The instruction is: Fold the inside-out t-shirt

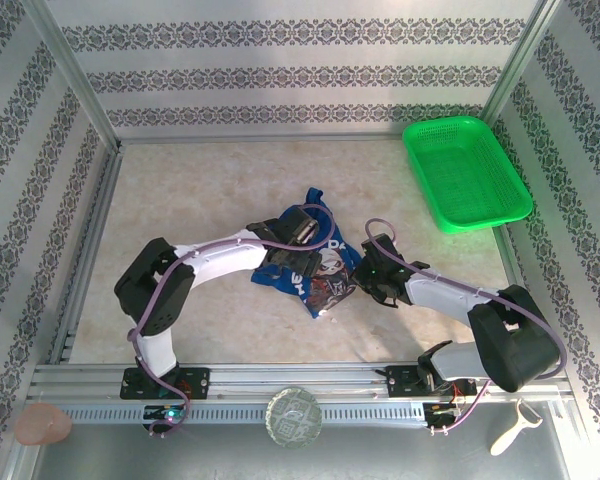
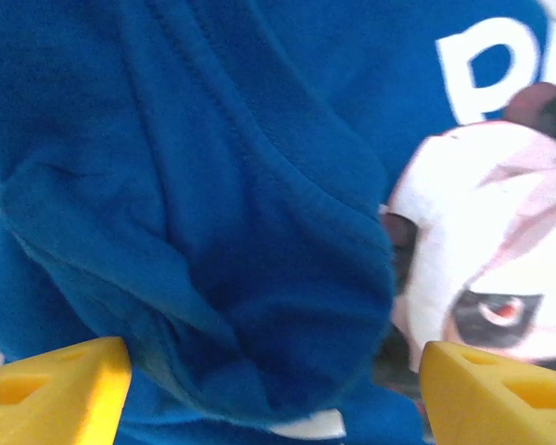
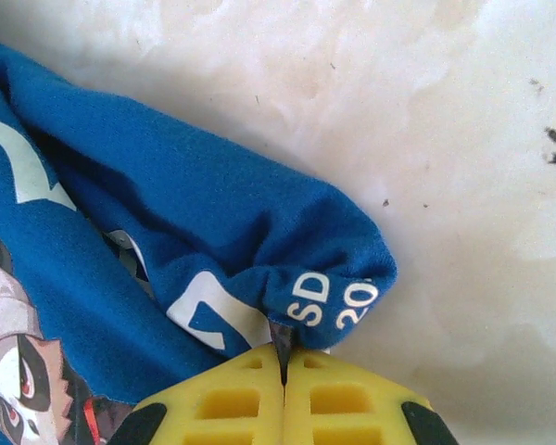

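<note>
The inside-out t-shirt (image 1: 320, 278) lies crumpled in the middle of the table, royal blue with white lettering and a printed face. My left gripper (image 1: 302, 228) hangs over its far part. In the left wrist view that gripper (image 2: 273, 394) is open, its yellow fingers (image 2: 56, 389) wide apart with a bulge of the t-shirt (image 2: 213, 185) between them. My right gripper (image 1: 365, 270) is at the shirt's right edge. In the right wrist view it (image 3: 284, 357) is shut on a fold of the t-shirt (image 3: 195, 213), beside the white letters.
A green mesh basket (image 1: 465, 170) stands at the back right corner. Patterned walls close the table on three sides. On the near ledge below the arm bases lie a pink lump (image 1: 43, 423), a round glass piece (image 1: 294, 415) and a peeler (image 1: 515, 428).
</note>
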Motion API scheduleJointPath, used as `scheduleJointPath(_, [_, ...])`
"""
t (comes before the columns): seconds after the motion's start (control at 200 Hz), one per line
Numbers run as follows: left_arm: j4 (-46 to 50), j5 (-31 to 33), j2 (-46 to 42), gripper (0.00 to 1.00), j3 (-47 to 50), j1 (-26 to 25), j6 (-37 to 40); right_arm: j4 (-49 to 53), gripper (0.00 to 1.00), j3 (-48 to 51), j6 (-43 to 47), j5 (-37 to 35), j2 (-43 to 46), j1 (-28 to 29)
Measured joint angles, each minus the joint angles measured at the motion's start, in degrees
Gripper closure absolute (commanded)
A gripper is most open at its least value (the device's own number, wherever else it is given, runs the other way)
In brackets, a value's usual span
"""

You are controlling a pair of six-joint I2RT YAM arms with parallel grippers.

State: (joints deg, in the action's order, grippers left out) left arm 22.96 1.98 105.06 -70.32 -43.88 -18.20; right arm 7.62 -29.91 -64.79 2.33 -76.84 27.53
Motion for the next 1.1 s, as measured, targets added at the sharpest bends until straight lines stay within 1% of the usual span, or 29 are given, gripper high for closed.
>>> scheduleJointPath(0.03, [0.02,0.9,0.48,0.24,-0.22,0.0,0.26,-0.13,1.0,0.09,-0.02,0.0,0.0,0.0])
scheduleJointPath(0.065, [0.04,2.01,0.98,0.34,-0.46,0.0,0.44,-0.24,1.0,0.17,-0.02,0.0,0.11,0.0])
scheduleJointPath(0.095, [0.04,3.1,1.29,0.46,-0.57,0.0,0.96,-0.26,1.0,0.28,-0.04,0.0,0.24,0.0])
scheduleJointPath(0.13, [0.2,4.2,1.49,0.67,-0.76,0.0,1.42,-0.33,1.0,0.44,-0.07,0.0,0.52,0.0])
scheduleJointPath(0.19, [0.28,5.92,1.79,0.87,-1.42,0.0,1.84,-0.42,1.0,0.96,-0.42,-0.09,1.14,0.0])
scheduleJointPath(0.24, [0.26,6.99,2.12,0.97,-2.36,0.13,2.38,-0.42,1.0,1.51,-0.94,-0.2,1.75,0.0])
scheduleJointPath(0.315, [0.22,7.72,2.34,0.99,-3.91,0.72,3.17,-0.28,1.0,2.49,-1.68,-0.5,3.15,0.13])
scheduleJointPath(0.435, [-0.15,7.08,2.34,0.99,-5.6,3.69,3.5,0.46,1.0,4.22,-3.63,-1.92,6.21,1.53])
scheduleJointPath(0.51, [-0.55,5.38,2.34,0.97,-5.86,7.48,3.48,1.01,1.0,5.33,-5.38,-3.08,8.15,2.86])
scheduleJointPath(0.565, [-0.81,3.98,2.34,0.93,-5.88,10.21,3.43,1.33,1.0,6.12,-6.71,-3.98,9.35,4.0])
scheduleJointPath(0.605, [-0.92,2.73,2.36,0.85,-5.9,12.22,3.37,1.62,1.0,6.62,-7.76,-4.57,10.03,4.9])
scheduleJointPath(0.694, [-1.14,0.22,2.62,0.62,-6.1,16.28,2.34,1.99,1.0,7.45,-10.34,-5.92,11.04,6.8])
scheduleJointPath(0.709, [-1.16,-0.31,2.82,0.56,-6.21,16.83,2.36,2.08,1.0,7.56,-10.64,-6.08,11.21,7.06])
scheduleJointPath(0.729, [-1.18,-0.85,3.13,0.48,-6.47,17.66,1.7,2.21,0.94,7.65,-11.08,-6.32,11.43,7.45])
scheduleJointPath(0.759, [-1.27,-1.73,3.82,0.4,-6.88,18.73,1.36,2.54,0.79,7.76,-11.8,-6.6,11.85,8.04])
scheduleJointPath(0.789, [-1.46,-2.71,4.7,0.34,-7.41,19.78,0.9,2.86,0.65,7.87,-12.63,-6.82,12.37,8.52])
scheduleJointPath(0.804, [-1.51,-3.19,5.09,0.31,-7.67,20.2,0.28,3.13,0.63,7.89,-12.87,-6.86,12.61,8.74])
scheduleJointPath(0.824, [-1.57,-3.98,5.75,0.3,-8.02,20.98,-0.11,3.5,0.54,7.93,-13.18,-6.99,13.14,8.96])
scheduleJointPath(0.859, [-1.7,-5.03,6.58,0.27,-8.39,22.1,-1.05,4.42,0.51,7.93,-13.53,-7.1,14.16,9.22])
scheduleJointPath(0.999, [-1.97,-8.24,6.78,0.24,-8.39,25.92,-4.52,10.01,0.5,7.8,-13.51,-8.41,23.02,9.75])
scheduleJointPath(1.054, [-2.43,-9.57,5.11,0.22,-7.52,26.18,-6.12,12.9,0.53,7.17,-12.61,-9.22,27.26,9.16])
scheduleJointPath(1.099, [-3.19,-10.69,2.93,0.2,-5.84,25.83,-7.69,14.38,0.59,6.45,-11.52,-9.18,29.7,7.78])
